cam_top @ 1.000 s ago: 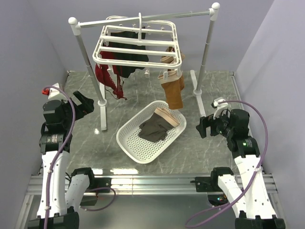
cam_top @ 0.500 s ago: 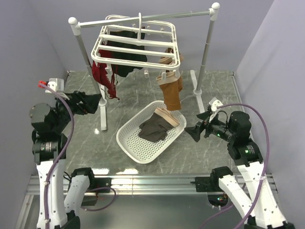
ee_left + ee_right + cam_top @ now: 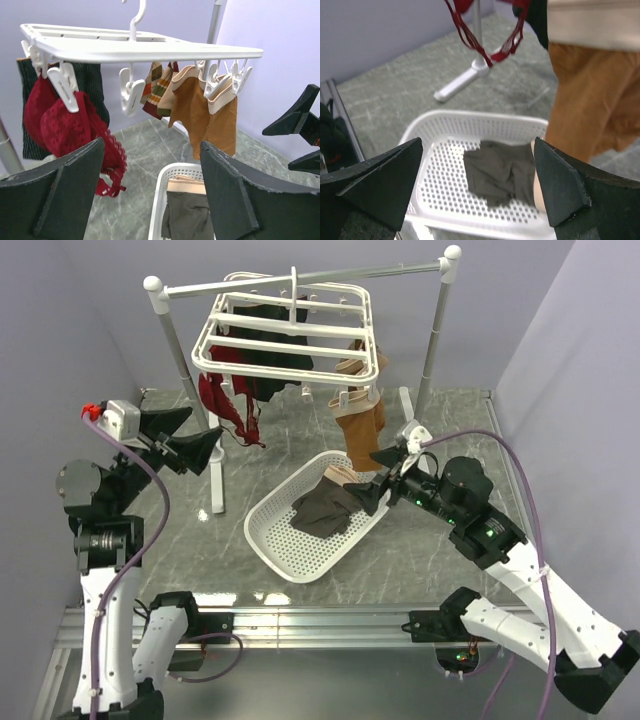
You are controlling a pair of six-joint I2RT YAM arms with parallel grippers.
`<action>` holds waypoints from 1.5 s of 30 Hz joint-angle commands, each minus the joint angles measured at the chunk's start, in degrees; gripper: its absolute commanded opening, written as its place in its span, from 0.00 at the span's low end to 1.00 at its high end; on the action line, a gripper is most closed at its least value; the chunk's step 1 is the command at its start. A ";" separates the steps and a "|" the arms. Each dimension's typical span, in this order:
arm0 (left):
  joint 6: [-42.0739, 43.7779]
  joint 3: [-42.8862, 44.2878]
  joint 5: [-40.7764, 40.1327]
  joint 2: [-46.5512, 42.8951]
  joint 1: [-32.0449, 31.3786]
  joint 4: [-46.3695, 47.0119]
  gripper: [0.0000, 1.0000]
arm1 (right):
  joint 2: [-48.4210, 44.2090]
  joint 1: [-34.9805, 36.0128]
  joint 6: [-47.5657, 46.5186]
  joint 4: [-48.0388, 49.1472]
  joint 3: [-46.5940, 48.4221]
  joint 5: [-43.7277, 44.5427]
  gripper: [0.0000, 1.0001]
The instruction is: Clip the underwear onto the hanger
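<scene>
The dark grey-brown underwear (image 3: 325,510) with a beige waistband lies crumpled in the white basket (image 3: 280,540). It also shows in the left wrist view (image 3: 187,217) and the right wrist view (image 3: 500,172). The white hanger (image 3: 290,335) hangs by its hook from the grey rail, with clips (image 3: 131,95) dangling below. My right gripper (image 3: 378,478) is open, just right of and above the basket's far corner, facing the underwear. My left gripper (image 3: 190,438) is open, raised left of the hanger, empty.
A red lacy garment (image 3: 228,405), a dark garment (image 3: 265,365) and an orange-brown garment (image 3: 360,435) hang clipped to the hanger. The grey rail (image 3: 300,278) rests on two white posts (image 3: 190,390) with feet on the marble table. Purple walls enclose the sides.
My right arm has reached forward and left, its gripper now near the basket's far corner. My left gripper has risen and moved towards the hanger. Both stay open.
</scene>
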 commanded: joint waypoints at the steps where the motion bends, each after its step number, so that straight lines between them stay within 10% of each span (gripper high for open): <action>1: 0.98 0.95 1.77 2.55 -1.58 8.07 0.82 | 1.66 4.10 2.51 9.52 3.30 9.65 0.98; 14: 11.94 -2.73 -8.77 6.95 -24.30 12.22 0.79 | 5.88 9.30 6.38 14.18 6.11 20.20 0.98; 29: 20.40 -1.86 -48.32 21.96 -63.26 22.14 0.73 | -2.03 -0.71 24.13 1.09 3.38 27.69 0.98; 45: 22.51 4.65 -57.21 32.35 -64.25 36.55 0.83 | -0.54 -6.61 18.69 1.26 8.83 14.60 0.97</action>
